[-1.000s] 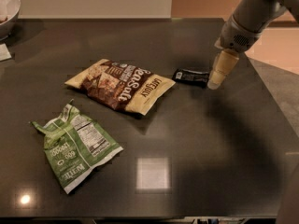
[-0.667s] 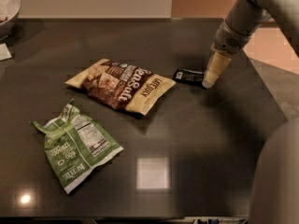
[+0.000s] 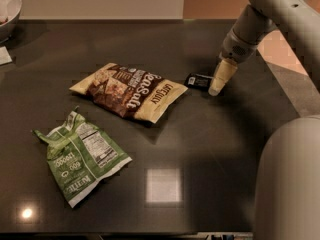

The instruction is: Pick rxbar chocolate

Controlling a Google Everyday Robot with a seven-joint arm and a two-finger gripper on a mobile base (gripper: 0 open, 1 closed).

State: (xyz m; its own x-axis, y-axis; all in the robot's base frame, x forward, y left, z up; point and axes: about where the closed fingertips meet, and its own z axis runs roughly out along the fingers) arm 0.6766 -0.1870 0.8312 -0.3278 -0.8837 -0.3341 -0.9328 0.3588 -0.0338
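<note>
While the rxbar chocolate (image 3: 198, 80) is lying flat on the dark table (image 3: 200, 149), right of the tan chip bag (image 3: 131, 90), the gripper (image 3: 218, 80) is hanging just beside its right end; whether it is gripping cannot be told.

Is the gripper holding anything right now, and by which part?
Cannot tell. The gripper is down at the right end of the rxbar chocolate, which lies flat on the table.

We found our gripper (image 3: 216, 89) just right of the rxbar chocolate (image 3: 198, 80); the tan chip bag (image 3: 127, 90) crowded its left, with open table (image 3: 225, 144) in front.
</note>
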